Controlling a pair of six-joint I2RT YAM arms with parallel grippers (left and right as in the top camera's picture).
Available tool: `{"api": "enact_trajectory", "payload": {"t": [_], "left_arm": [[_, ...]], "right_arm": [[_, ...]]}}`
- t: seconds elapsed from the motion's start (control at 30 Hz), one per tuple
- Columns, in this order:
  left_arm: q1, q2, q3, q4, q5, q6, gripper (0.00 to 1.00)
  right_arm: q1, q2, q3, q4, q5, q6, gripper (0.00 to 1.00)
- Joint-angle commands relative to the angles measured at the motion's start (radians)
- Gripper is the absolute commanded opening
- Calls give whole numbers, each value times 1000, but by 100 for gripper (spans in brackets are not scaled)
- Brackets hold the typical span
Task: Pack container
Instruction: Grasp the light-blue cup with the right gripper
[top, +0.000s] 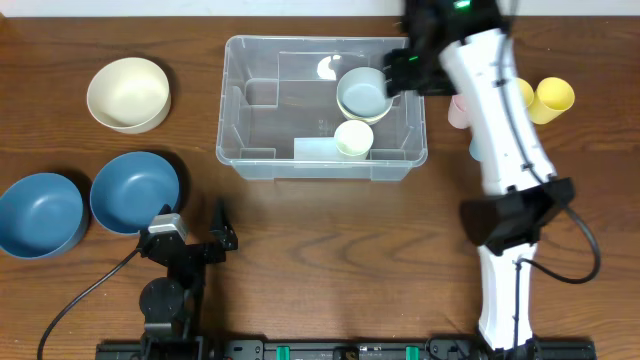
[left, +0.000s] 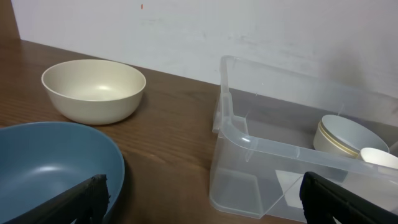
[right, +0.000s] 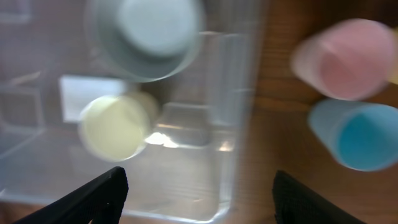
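Note:
The clear plastic container (top: 270, 110) stands at the table's middle back. Inside it sit a pale grey-blue bowl (top: 363, 95) and a pale yellow cup (top: 353, 138). My right gripper (top: 402, 70) hovers over the container's right end, open and empty. In the right wrist view, which is blurred, its fingers (right: 196, 199) straddle the container's wall (right: 249, 93), with the bowl (right: 146, 34) and yellow cup (right: 115, 127) below. My left gripper (top: 205, 240) hovers at the front left, open and empty (left: 205, 205), facing the container (left: 249, 140).
A cream bowl (top: 128, 94) sits at the back left, with two blue bowls (top: 135, 190) (top: 40, 213) in front of it. Right of the container stand a pink cup (top: 460, 108), a blue cup (top: 478, 150) and yellow cups (top: 553, 97).

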Motion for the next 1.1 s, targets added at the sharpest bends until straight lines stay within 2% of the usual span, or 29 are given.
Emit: {"api": "enact_trajectory", "payload": {"t": [0.0, 0.17, 0.37, 0.63, 0.77, 0.97, 1.07], "left_arm": [[4, -6, -19, -36, -9, -2, 98], [4, -6, -19, -36, -9, -2, 98], [4, -6, -19, -36, -9, -2, 98], [4, -6, -19, -36, -9, -2, 98], [4, -6, -19, -36, -9, -2, 98], [4, -6, -19, -36, -9, -2, 98], [4, -6, -19, -36, -9, -2, 98]], "right_arm": [[-113, -26, -2, -6, -32, 18, 76], [-249, -26, -76, -6, -31, 5, 74], [-372, -26, -253, -5, -20, -12, 67], [-447, -26, -354, 48, 13, -9, 65], [-458, -25, -402, 127, 22, -17, 64], [-445, -25, -542, 246, 21, -8, 54], [-445, -25, -610, 293, 21, -8, 44]]}}
